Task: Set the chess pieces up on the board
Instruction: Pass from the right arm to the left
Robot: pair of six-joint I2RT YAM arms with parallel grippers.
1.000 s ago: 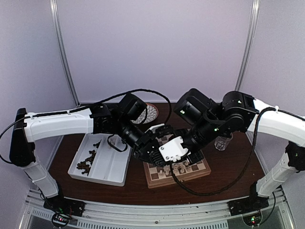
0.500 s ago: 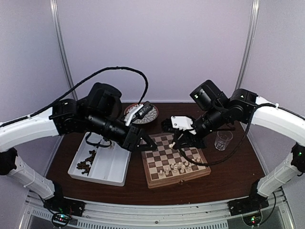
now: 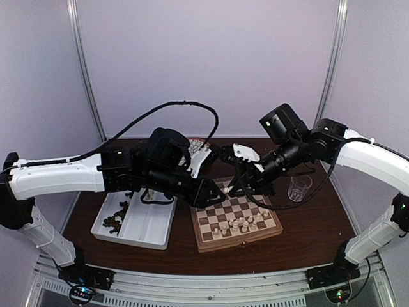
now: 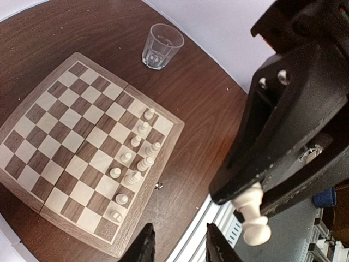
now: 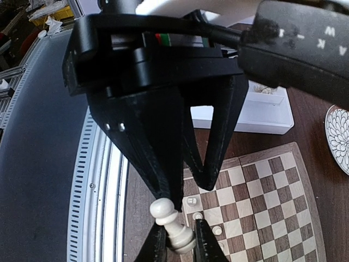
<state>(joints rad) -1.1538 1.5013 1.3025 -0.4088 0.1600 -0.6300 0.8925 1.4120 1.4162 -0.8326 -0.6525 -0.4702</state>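
Observation:
The board [image 3: 252, 203] lies mid-table, with several cream chess pieces [image 3: 238, 224] along its near-right rows, seen also as cream pieces [image 4: 135, 159] in the left wrist view. Dark pieces [image 3: 116, 219] lie in the white tray [image 3: 153, 224]. My right gripper [image 5: 180, 243] is shut on a cream pawn [image 5: 175, 225], held tilted above the board. The same pawn [image 4: 252, 214] hangs from the right fingers [image 4: 283, 136] in the left wrist view. My left gripper [image 4: 180, 248] is open and holds nothing. Its fingers [image 5: 158, 136] stand just beyond the pawn's head.
A clear glass [image 3: 299, 187] stands right of the board; this glass [image 4: 162, 46] also shows in the left wrist view. A patterned plate [image 5: 339, 137] sits behind the board, mostly hidden by the arms from above. The table's metal front rail [image 3: 211, 291] runs along the near edge.
Both arms have drawn back from the near side of the board. The grippers now meet tip to tip over its far-left part. The left jaws stand apart.

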